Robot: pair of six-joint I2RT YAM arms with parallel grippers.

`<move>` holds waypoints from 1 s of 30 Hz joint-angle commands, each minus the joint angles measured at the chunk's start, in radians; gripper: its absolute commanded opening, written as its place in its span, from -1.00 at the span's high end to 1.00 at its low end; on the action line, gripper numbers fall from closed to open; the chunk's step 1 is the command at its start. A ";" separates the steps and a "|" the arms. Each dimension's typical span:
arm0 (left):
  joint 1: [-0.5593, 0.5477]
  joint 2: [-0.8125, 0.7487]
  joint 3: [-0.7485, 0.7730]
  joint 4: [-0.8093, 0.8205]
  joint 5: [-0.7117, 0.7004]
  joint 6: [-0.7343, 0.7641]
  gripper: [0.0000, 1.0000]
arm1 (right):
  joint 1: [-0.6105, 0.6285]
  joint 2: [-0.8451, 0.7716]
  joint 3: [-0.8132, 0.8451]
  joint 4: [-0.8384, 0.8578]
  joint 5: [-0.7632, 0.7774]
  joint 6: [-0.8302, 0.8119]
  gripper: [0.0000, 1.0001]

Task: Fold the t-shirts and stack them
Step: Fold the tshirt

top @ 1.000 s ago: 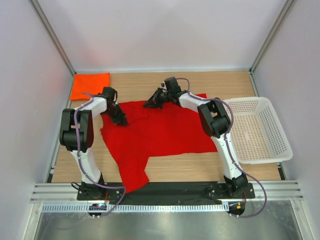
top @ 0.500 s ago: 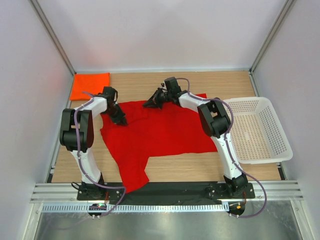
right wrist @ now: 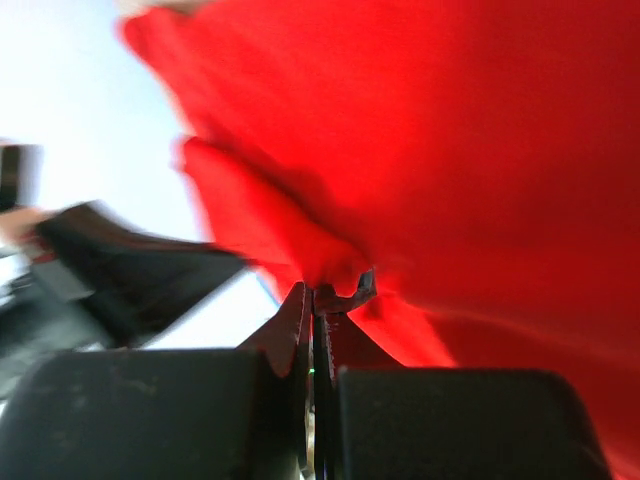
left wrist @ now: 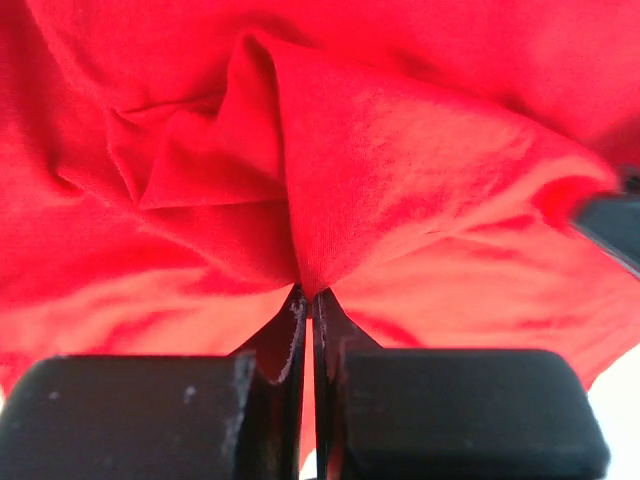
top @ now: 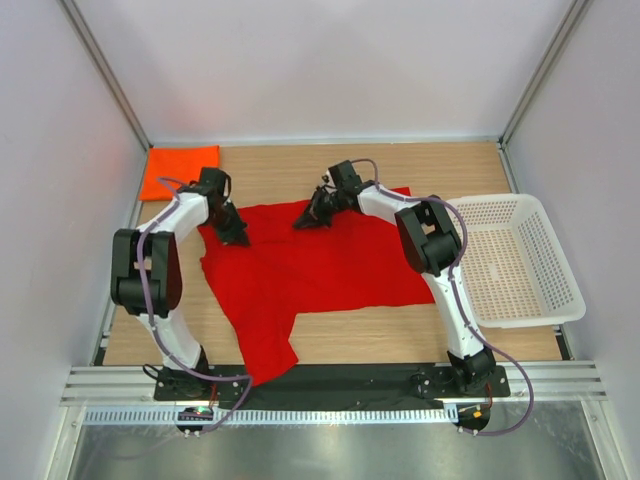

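The red t-shirt lies spread across the centre of the frame. The left gripper pinches a fold in its left part. The right gripper is clamped on its upper edge, apparently on a raised fold. The folded orange t-shirt sits at upper left.

white mesh basket, bare wooden table

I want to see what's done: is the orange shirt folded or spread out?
Folded. The orange shirt lies as a small flat rectangle in the far left corner, no sleeves showing.
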 commanded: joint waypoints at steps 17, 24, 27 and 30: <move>-0.003 -0.187 -0.112 -0.060 0.004 0.055 0.79 | 0.090 -0.149 -0.018 -0.332 0.080 -0.403 0.98; -0.001 -0.305 -0.135 -0.091 -0.025 0.061 0.14 | 0.089 -0.154 -0.004 -0.372 0.064 -0.427 0.98; 0.000 -0.378 -0.100 -0.137 -0.074 0.081 0.08 | 0.090 -0.168 -0.012 -0.392 0.057 -0.441 0.98; 0.006 -0.418 -0.055 -0.163 -0.172 0.087 0.08 | 0.090 -0.184 -0.014 -0.404 0.044 -0.456 0.98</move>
